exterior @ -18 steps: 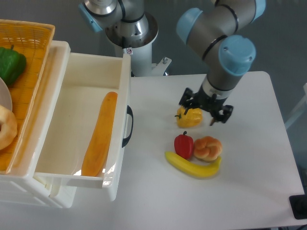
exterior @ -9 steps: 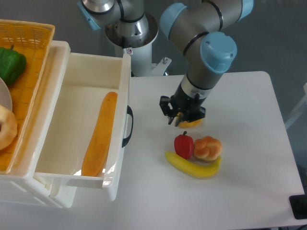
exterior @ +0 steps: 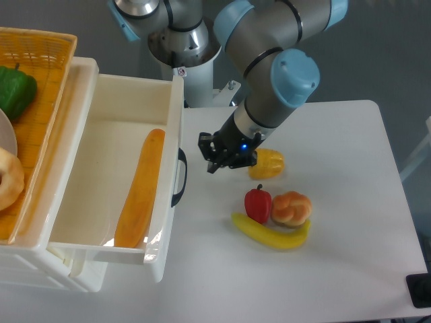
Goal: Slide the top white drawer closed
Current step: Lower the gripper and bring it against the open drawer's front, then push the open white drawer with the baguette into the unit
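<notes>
Top white drawer [exterior: 108, 168]: standing fully open, baguette [exterior: 140, 188] lying inside. End effector [exterior: 225, 153]: hovering near black handle [exterior: 180, 176], finger spacing unclear, nothing held. Advised: pressing squarely on drawer front, pushing straight inward.

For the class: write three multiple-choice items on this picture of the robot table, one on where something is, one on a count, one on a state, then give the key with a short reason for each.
1. Where does the long baguette lie?
A. on the table
B. inside the top white drawer
C. in the wicker basket

2. How many food items lie on the white table?
A. two
B. four
C. six

3. What state is the top white drawer in?
A. pulled open
B. fully closed
C. removed from the cabinet

Key:
1 B: the baguette rests in the top white drawer.
2 B: yellow pepper, red pepper, bread roll and banana lie on the table.
3 A: the tray juts out, with the pincer right of its black handle, not touching.
</notes>
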